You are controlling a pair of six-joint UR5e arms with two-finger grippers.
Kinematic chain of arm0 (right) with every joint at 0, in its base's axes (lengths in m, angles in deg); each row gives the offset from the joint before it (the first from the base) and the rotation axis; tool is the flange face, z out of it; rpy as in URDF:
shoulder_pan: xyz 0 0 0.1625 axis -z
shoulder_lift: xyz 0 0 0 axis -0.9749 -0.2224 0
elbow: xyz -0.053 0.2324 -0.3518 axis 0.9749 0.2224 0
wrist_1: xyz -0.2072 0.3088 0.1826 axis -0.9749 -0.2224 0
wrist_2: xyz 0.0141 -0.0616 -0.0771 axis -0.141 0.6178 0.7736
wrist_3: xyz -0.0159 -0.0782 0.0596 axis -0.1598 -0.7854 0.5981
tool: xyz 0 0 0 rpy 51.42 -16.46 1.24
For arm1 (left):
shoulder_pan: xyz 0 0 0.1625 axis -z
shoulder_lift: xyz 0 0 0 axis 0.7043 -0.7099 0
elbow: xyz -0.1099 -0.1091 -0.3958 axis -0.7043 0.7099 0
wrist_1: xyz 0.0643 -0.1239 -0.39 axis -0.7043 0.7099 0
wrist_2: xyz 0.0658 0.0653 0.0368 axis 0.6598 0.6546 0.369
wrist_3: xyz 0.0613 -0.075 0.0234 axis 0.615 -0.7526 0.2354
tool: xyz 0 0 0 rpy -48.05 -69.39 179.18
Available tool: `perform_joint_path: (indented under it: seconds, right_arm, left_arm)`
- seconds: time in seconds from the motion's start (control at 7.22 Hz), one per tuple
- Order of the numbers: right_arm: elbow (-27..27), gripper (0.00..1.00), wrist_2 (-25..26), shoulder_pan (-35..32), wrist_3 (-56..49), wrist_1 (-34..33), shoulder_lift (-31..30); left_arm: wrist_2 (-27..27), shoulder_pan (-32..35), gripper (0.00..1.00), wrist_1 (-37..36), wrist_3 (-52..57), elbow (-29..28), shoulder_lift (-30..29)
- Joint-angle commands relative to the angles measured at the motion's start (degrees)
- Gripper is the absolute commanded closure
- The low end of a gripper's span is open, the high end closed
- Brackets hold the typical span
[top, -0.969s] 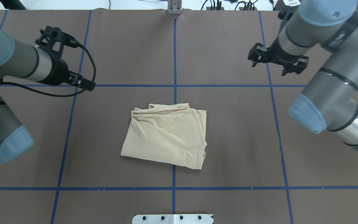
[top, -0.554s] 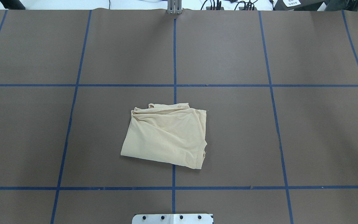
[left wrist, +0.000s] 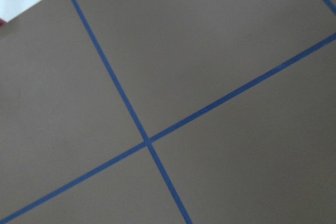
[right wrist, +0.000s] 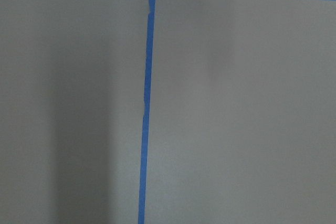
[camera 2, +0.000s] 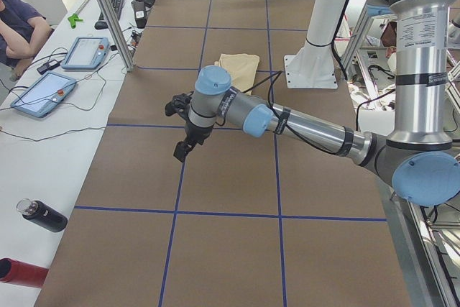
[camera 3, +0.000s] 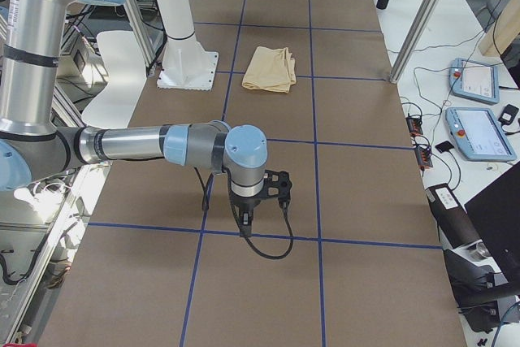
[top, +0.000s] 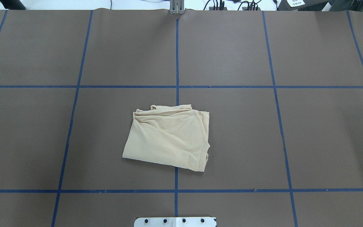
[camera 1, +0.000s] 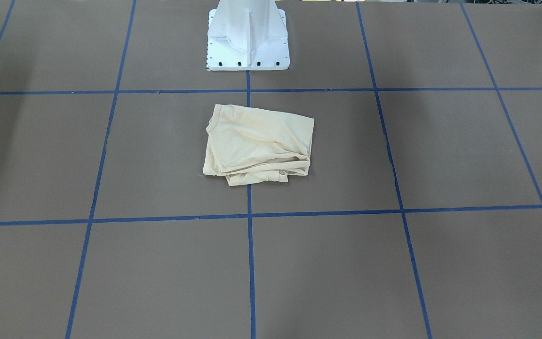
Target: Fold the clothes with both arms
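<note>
The pale cream-yellow shirt [top: 169,138] lies folded into a compact rectangle at the table's middle, near the pedestal; it also shows in the front-facing view [camera 1: 259,143] and both side views [camera 2: 239,67] [camera 3: 270,69]. No print shows. Both arms are outside the overhead and front-facing views. The left gripper [camera 2: 182,150] hangs over the table far toward the table's left end, well away from the shirt. The right gripper [camera 3: 247,221] hangs over the table far toward the right end. I cannot tell whether either is open or shut. Both wrist views show brown table and blue tape, the left one also a white surface and a dark object past the table's edge.
The white pedestal base [camera 1: 247,42] stands behind the shirt. Blue tape lines [top: 176,63] grid the brown table. Teach pendants [camera 2: 86,52] [camera 3: 475,79], a black bottle [camera 2: 43,215], metal posts [camera 2: 108,12] and a seated person [camera 2: 21,23] are off the table's ends.
Both arms, in the overhead view a second ago, have swung outward and left that view. The shirt has not moved.
</note>
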Motion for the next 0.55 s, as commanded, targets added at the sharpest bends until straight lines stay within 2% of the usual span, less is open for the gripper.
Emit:
perform_joint_path:
  seconds: [0.0, 0.14, 0.28, 0.42]
  right_arm:
    - [1.1, 0.0, -0.3, 0.1, 2.9, 2.1, -0.8]
    - [2.1, 0.0, -0.1, 2.0, 5.8, 4.5, -0.8]
    - [3.1, 0.0, 0.0, 4.4, 8.7, 6.7, -0.7]
    - [3.1, 0.0, 0.0, 6.4, 12.8, 8.4, -0.7]
  left_arm:
    - [-0.7, 1.1, 0.0, -1.8, -0.4, -1.0, 2.6]
    - [-6.1, 1.1, 0.0, -2.4, -0.6, -1.0, 4.5]
    - [-8.9, 1.1, 0.0, -4.0, -0.8, -1.0, 6.0]
    - [-8.8, 1.1, 0.0, -9.1, -0.1, -0.6, 5.8]
